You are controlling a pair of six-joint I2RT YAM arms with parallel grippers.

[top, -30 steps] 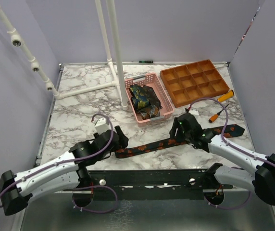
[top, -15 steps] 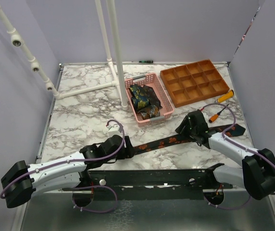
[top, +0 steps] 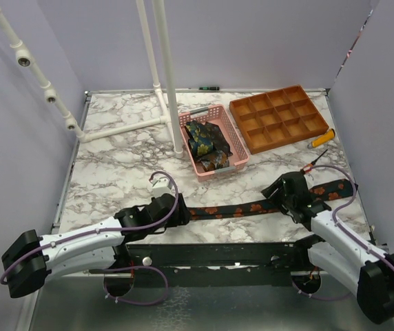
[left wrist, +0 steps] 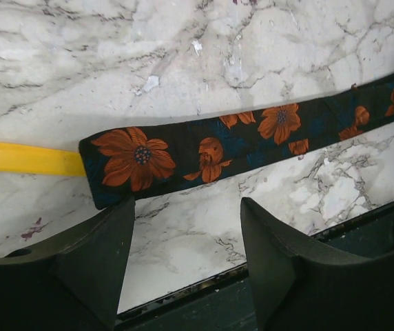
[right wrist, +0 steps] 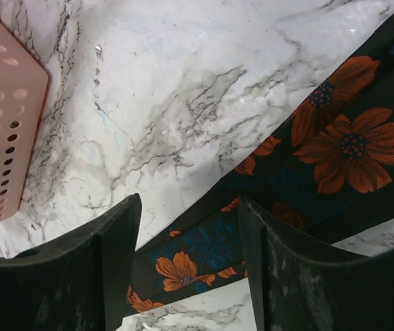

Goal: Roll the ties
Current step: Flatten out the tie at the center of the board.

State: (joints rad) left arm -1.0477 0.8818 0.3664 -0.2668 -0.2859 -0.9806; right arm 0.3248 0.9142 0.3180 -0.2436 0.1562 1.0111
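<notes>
A dark tie [top: 231,209] with orange flowers lies flat along the near edge of the table. Its narrow end [left wrist: 142,155] sits just beyond my left gripper [left wrist: 188,203], which is open over bare marble and holds nothing. In the top view that gripper [top: 183,212] is at the tie's left end. My right gripper [right wrist: 189,201] is open low over the wider part of the tie [right wrist: 197,269], a finger on each side and the fabric flat between them. In the top view it [top: 275,201] is right of the middle. More ties [top: 207,146], floral patterned, lie in a pink basket [top: 233,135].
A brown compartment tray [top: 278,117] stands at the back right, with an orange-handled screwdriver [top: 321,139] beside it. A white pipe rack [top: 166,76] rises at the back left. The basket's corner [right wrist: 1,131] shows left of my right gripper. A yellow strip [left wrist: 25,157] extends from the tie's narrow end.
The right arm has pulled back toward the near right, and the tie has shifted that way and lies straighter. The left gripper's jaws have narrowed, and it has moved down to the tie's left end.
</notes>
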